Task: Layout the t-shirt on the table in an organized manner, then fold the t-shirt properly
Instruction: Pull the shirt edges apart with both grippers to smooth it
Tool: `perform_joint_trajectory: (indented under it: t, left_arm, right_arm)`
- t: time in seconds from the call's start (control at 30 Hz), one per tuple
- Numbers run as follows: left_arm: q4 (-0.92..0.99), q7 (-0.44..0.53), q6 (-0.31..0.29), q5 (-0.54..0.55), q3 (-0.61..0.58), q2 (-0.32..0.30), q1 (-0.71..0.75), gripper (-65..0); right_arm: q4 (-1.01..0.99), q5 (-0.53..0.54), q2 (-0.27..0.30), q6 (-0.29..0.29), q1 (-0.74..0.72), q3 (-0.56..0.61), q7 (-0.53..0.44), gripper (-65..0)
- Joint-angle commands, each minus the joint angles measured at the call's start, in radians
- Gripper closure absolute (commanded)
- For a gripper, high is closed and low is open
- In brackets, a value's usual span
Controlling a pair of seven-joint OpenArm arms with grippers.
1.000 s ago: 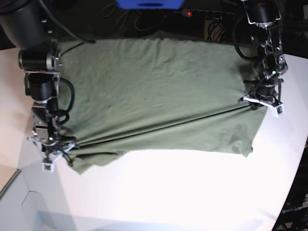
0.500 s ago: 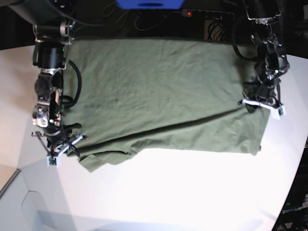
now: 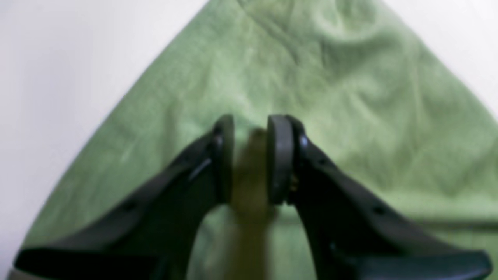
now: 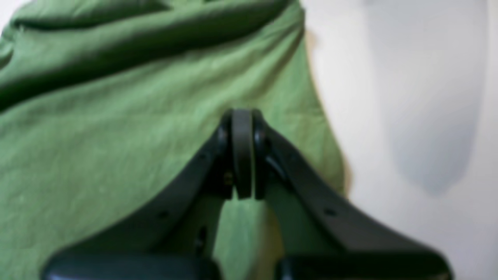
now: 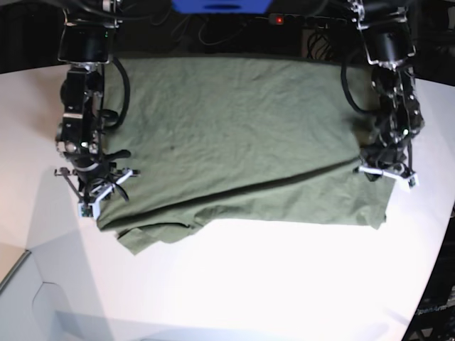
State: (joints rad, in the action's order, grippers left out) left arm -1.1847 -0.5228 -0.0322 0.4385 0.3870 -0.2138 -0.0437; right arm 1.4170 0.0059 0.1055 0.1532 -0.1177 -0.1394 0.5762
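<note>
The olive-green t-shirt lies spread wide on the white table, with long creases running between my two grippers. Its near left corner is folded under. My right gripper stands at the shirt's left edge. In the right wrist view this gripper has its pads pressed together, holding nothing. At the shirt's right edge is my left gripper. Its wrist view shows the same gripper partly open over the t-shirt.
A black power strip with a red light, cables and a blue object lie beyond the table's far edge. The table's curved edge runs down the right. A grey panel shows at the lower left.
My right gripper has moved toward the back and slightly inward, leaving the shirt's left edge on the table. My left gripper has shifted slightly toward the near side. The right one stayed shut, the left one partly open.
</note>
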Motion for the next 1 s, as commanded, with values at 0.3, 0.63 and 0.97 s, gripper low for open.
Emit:
perform_joint_trajectory:
  t: [0.3, 0.63, 0.97]
  left_arm:
    - [-0.298, -0.294, 0.027, -0.011, 0.0, 0.0, 0.232, -15.0]
    - [-0.548, -0.454, 0.027, 0.07, 0.01, 0.04, 0.295, -15.0]
    - [-0.602, -0.442, 0.027, 0.199, 0.089, 0.026, 0.259, -15.0]
  right_arm:
    - [0.011, 0.003, 0.026, -0.002, -0.021, 0.002, -0.02, 0.0]
    - [0.011, 0.006, -0.003, -0.002, -0.018, 0.004, -0.02, 0.0]
    - [0.017, 0.006, -0.003, -0.002, 0.002, 0.004, -0.02, 0.0]
